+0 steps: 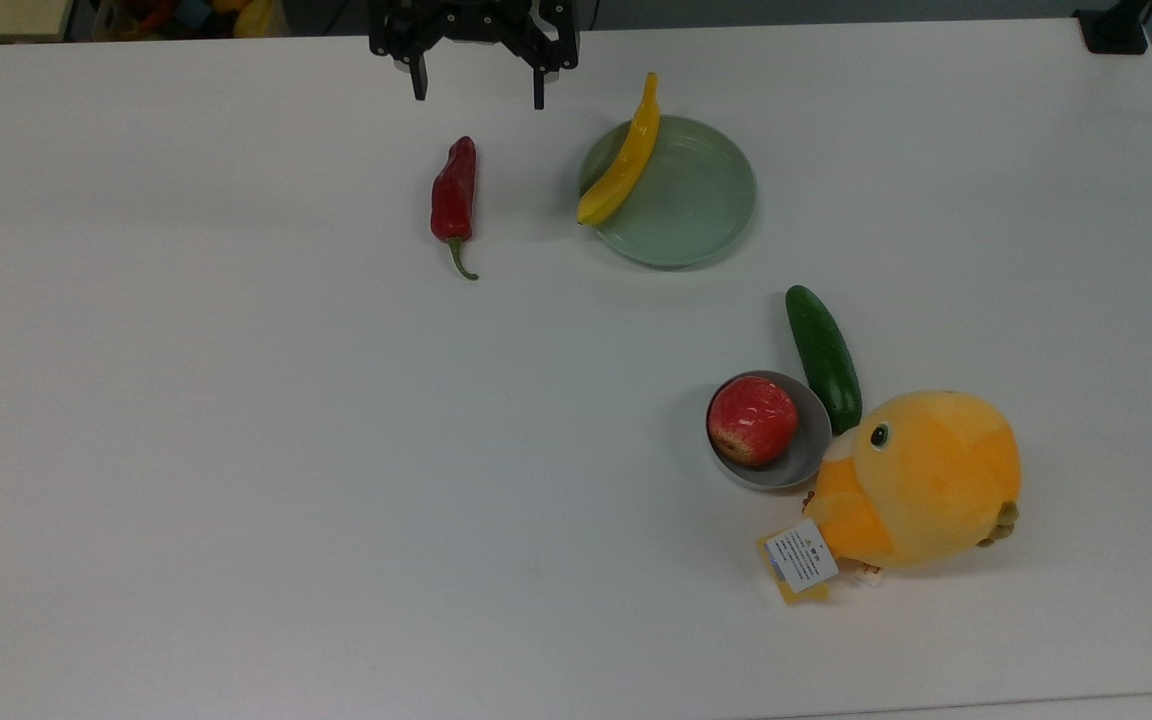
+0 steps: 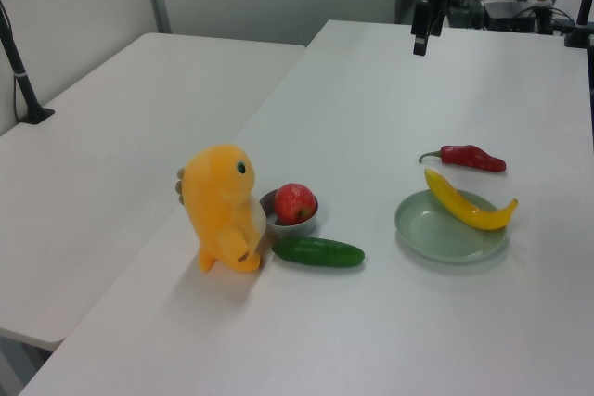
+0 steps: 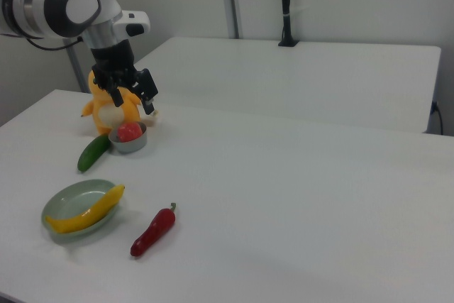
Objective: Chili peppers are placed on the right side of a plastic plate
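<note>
Lowest in the right view, a chili pepper lies on the table just right of the plastic plate (image 3: 67, 204). Gripper (image 1: 476, 85), fingers apart, hangs at the top view's upper edge. Risk: the glossy chili rolling during grasp, or nudging the yellow banana (image 1: 624, 155).

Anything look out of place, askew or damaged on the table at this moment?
Only the smooth yellow banana: it lies askew across the rim of the pale mint-green plastic plate, one tip overhanging the white table. The wrinkled dark red chili lies intact on the table, apart from the plate. Nothing is spilled or broken.
</note>
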